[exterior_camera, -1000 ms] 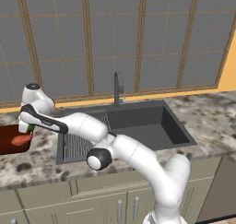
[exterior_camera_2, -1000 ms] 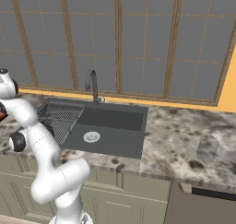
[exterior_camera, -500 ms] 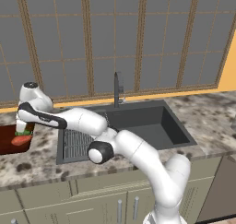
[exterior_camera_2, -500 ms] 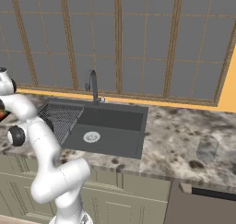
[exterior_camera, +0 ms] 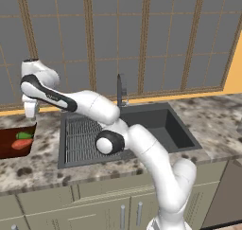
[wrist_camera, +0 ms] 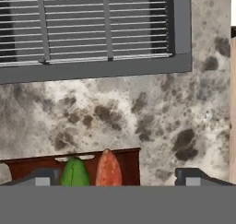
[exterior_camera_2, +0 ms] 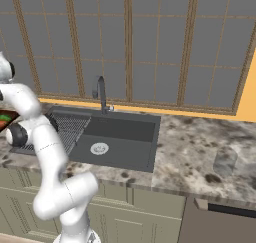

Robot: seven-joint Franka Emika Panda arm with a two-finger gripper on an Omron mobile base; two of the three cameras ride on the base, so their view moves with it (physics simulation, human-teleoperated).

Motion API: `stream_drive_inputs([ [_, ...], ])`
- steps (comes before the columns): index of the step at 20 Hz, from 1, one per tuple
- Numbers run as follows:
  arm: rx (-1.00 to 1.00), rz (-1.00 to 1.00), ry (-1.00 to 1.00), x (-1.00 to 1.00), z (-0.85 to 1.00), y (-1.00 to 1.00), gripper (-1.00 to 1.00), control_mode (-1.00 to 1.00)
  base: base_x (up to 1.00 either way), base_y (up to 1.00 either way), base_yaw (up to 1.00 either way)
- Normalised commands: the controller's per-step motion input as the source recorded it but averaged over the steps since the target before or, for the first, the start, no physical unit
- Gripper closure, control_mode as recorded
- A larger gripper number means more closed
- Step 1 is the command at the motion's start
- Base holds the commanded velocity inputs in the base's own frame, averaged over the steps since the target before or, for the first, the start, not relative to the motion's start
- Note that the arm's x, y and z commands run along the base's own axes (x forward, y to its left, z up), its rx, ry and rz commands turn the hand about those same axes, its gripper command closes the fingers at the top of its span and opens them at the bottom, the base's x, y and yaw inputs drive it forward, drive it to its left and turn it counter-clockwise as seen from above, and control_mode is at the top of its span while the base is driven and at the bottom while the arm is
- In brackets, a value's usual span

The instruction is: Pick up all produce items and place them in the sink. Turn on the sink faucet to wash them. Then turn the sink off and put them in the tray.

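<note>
End effector (wrist_camera: 118,174): stood wide open and empty above the tray, its two dark finger tips (wrist_camera: 42,176) spread well apart in the hand view; from the left base view it hung (exterior_camera: 30,111) just over the tray's far edge. Tray (exterior_camera: 9,148): dark reddish-brown, low-sided, resting on the speckled stone surface (exterior_camera: 42,170) beside the sink's rack side, apart from the basin rim. Produce items, both lying inside the tray, side by side and close to touching. Item one, orange-red, carrot-like piece (wrist_camera: 108,168): elongated and tapered, long axis running across the tray, pointed end toward the sink in the hand view; judged stiff, light and smooth, possibly slick if wet; best taken across its thicker middle, jaws square to the long axis. Item two, green rounded piece (wrist_camera: 75,172): shorter and stubbier, lying parallel to the first, narrower end likewise toward the sink; judged light and firm, liable to roll out of a pinch; best taken at its widest girth. Sink (exterior_camera: 175,129): dark grey basin, ridged wire rack (exterior_camera: 82,137) over the half nearer the tray. Faucet (exterior_camera: 120,89): slim, upright behind the basin; no water could be made out.
</note>
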Motion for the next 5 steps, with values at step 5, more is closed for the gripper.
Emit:
stream_drive_inputs([
  [5, -0.08, 0.14, 0.0, -0.88, 0.01, -1.0, -1.0, -1.0, 0.0, 0.0, 0.0],
])
